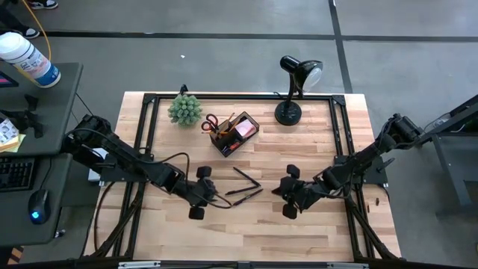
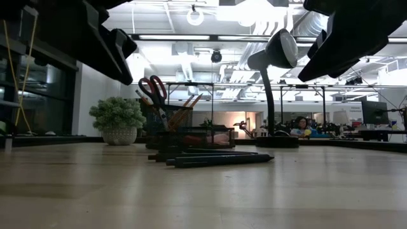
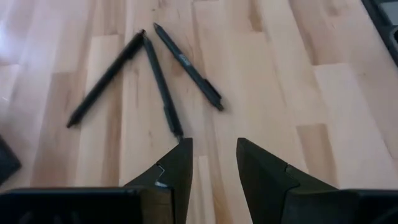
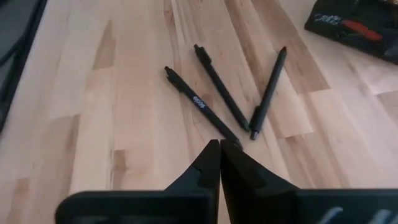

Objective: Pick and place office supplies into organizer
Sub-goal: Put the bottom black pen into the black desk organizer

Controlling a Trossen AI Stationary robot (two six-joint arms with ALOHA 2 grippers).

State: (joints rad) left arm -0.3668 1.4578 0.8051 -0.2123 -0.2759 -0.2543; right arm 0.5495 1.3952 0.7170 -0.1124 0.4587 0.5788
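The left gripper (image 1: 200, 193), fingers apart and empty, hovers beside three black pens (image 1: 246, 187) lying loose mid-table, the organizer (image 1: 234, 133) stands farther back holding red-handled scissors (image 1: 210, 123), and the right gripper (image 1: 290, 192) hovers with fingers together

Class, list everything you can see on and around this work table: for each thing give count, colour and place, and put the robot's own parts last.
Pens: three, black, loose on the table's middle.
Organizer: one, black, behind the pens, holding red-handled scissors, orange pencils, pink sticky-note pad.
Plant: one, green, table's back, left of organizer.
Desk lamp: one, black, table's back, right of organizer.
Table: one, light wood.
Bottle: one, white and blue, side desk.
Left pincer: one, dark, open, left of pens.
Right pincer: one, dark, shut, right of pens.
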